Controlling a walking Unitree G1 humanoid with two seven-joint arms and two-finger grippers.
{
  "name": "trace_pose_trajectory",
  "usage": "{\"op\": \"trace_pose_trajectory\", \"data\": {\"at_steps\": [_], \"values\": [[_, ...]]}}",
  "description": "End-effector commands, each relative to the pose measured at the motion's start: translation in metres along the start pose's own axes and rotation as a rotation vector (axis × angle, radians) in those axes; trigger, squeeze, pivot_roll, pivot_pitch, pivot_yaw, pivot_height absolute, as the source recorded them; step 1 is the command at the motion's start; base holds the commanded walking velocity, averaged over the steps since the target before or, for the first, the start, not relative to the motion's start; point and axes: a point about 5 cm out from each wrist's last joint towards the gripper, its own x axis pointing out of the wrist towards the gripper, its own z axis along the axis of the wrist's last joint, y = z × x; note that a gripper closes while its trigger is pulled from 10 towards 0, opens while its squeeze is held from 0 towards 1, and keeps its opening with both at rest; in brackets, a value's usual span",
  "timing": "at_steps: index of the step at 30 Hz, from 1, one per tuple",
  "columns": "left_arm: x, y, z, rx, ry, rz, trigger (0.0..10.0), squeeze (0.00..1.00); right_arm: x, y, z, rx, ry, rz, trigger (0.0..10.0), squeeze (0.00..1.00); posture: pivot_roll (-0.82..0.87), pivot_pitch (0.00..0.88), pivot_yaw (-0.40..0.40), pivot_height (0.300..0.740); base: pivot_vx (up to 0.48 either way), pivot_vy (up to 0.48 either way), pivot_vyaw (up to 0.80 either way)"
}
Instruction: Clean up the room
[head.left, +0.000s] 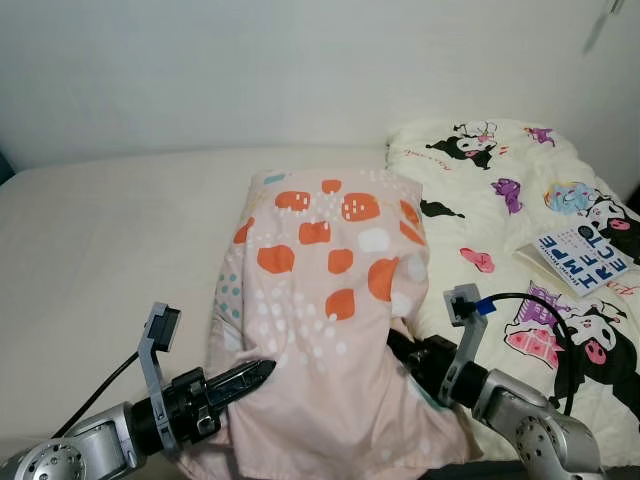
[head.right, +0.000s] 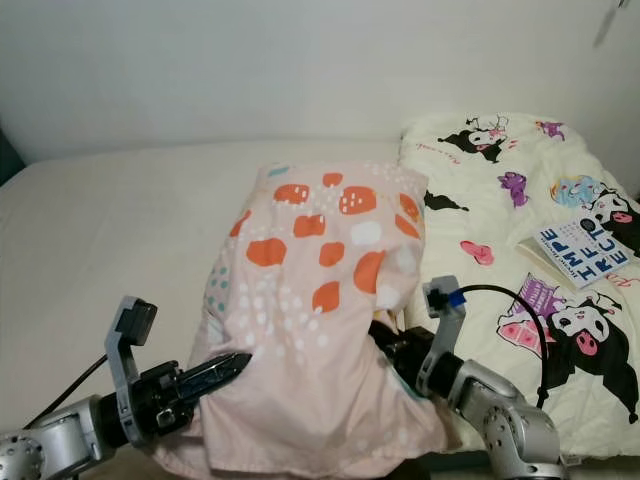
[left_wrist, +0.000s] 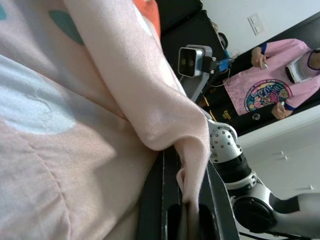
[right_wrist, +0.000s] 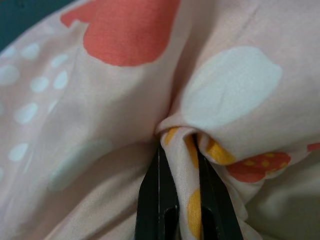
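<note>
Both grippers — left gripper, right gripper — were clamped on the pink pillow's near edge mid-bed; pillow unplaced, book remained on the far-right quilt — tidying incomplete.

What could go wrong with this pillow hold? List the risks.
1. Both the left gripper and the right gripper pinch only thin folds of the pink pillow cover, so the fabric may slip out and drop the pillow.
2. The pillow sits close beside the cartoon-print quilt; moving it could drag the quilt and shift the book lying on it.
</note>
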Motion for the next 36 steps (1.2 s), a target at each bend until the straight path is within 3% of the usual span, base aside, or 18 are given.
{"op": "trace_pose_trajectory", "data": {"at_steps": [1,3,4,5,6,7,8,9,12,13,18,19,22,23,24,28,34,36], "values": [[0.005,-0.010,-0.008,-0.032,0.045,-0.077,0.0,0.00,0.010,0.018,-0.005,0.000,0.021,0.114,0.0,0.00,0.03,0.344,0.012,0.567,0.000,0.000,0.00],[0.005,-0.011,-0.011,-0.034,0.053,-0.070,0.0,0.00,0.008,0.017,-0.006,-0.015,0.035,0.100,0.0,0.00,0.03,0.345,0.013,0.567,0.000,0.000,0.00],[0.005,-0.011,-0.014,-0.036,0.062,-0.056,0.0,0.00,0.007,0.015,-0.007,-0.035,0.048,0.087,2.2,0.00,0.03,0.347,0.013,0.567,0.000,0.000,0.00],[0.005,-0.012,-0.017,-0.041,0.068,-0.045,0.0,0.00,0.005,0.013,-0.008,-0.062,0.062,0.063,7.1,0.00,0.03,0.347,0.013,0.567,0.000,0.000,0.00],[0.005,-0.012,-0.019,-0.045,0.072,-0.038,0.0,0.00,0.004,0.012,-0.008,-0.079,0.071,0.047,7.1,0.00,0.03,0.347,0.013,0.567,0.000,0.000,0.00],[0.005,-0.011,-0.022,-0.044,0.079,-0.026,0.0,0.00,0.004,0.009,-0.010,-0.078,0.080,0.033,10.0,1.00,0.03,0.347,0.012,0.567,0.000,0.000,0.00],[0.005,-0.011,-0.022,-0.044,0.079,-0.026,0.0,0.00,0.004,0.009,-0.010,-0.078,0.080,0.033,10.0,1.00,0.03,0.347,0.012,0.567,0.000,0.000,0.00],[0.005,-0.012,-0.025,-0.050,0.085,-0.018,4.5,0.00,0.003,0.007,-0.010,-0.070,0.091,0.022,10.0,1.00,0.03,0.347,0.012,0.567,0.000,0.000,0.00],[0.006,-0.012,-0.026,-0.054,0.089,-0.013,4.5,0.00,0.002,0.006,-0.011,-0.063,0.099,0.016,10.0,1.00,0.03,0.347,0.011,0.567,0.000,0.000,0.00],[0.005,-0.011,-0.028,-0.058,0.096,-0.007,10.0,1.00,0.002,0.005,-0.012,-0.065,0.111,0.014,10.0,1.00,0.03,0.348,0.010,0.567,0.000,0.000,0.00],[0.004,-0.010,-0.029,-0.072,0.106,0.005,10.0,1.00,-0.004,0.003,-0.010,-0.108,0.155,0.016,10.0,1.00,0.03,0.347,0.008,0.567,0.000,0.000,0.00],[0.001,-0.008,-0.027,-0.067,0.113,0.018,10.0,1.00,-0.007,0.002,-0.008,-0.118,0.173,0.028,10.0,0.76,0.03,0.349,0.008,0.567,0.000,0.000,0.00],[0.000,-0.007,-0.026,-0.063,0.117,0.028,10.0,1.00,-0.010,0.002,-0.007,-0.124,0.185,0.038,10.0,0.76,0.03,0.349,0.008,0.567,0.000,0.000,0.00],[-0.003,-0.005,-0.024,-0.052,0.130,0.042,10.0,0.20,-0.015,0.002,-0.006,-0.132,0.213,0.067,10.0,0.00,0.03,0.348,0.008,0.567,0.000,0.000,0.00],[-0.008,-0.002,-0.022,-0.042,0.140,0.058,10.0,0.00,-0.022,0.004,-0.005,-0.136,0.245,0.112,10.0,0.00,0.03,0.350,0.009,0.567,0.000,0.000,0.00],[-0.023,0.006,-0.014,0.029,0.178,0.119,10.0,0.00,-0.042,0.005,0.002,-0.183,0.297,0.177,10.0,0.00,0.03,0.351,0.010,0.567,0.000,0.000,0.00],[-0.047,0.013,-0.007,0.079,0.246,0.186,10.0,0.00,-0.067,-0.003,0.014,-0.236,0.335,0.155,10.0,0.00,0.03,0.351,0.012,0.567,0.000,0.000,0.00],[-0.058,0.012,-0.007,0.087,0.295,0.201,10.0,0.00,-0.083,-0.012,0.018,-0.265,0.382,0.114,10.0,0.00,0.03,0.352,0.012,0.567,0.000,0.000,0.00]]}}
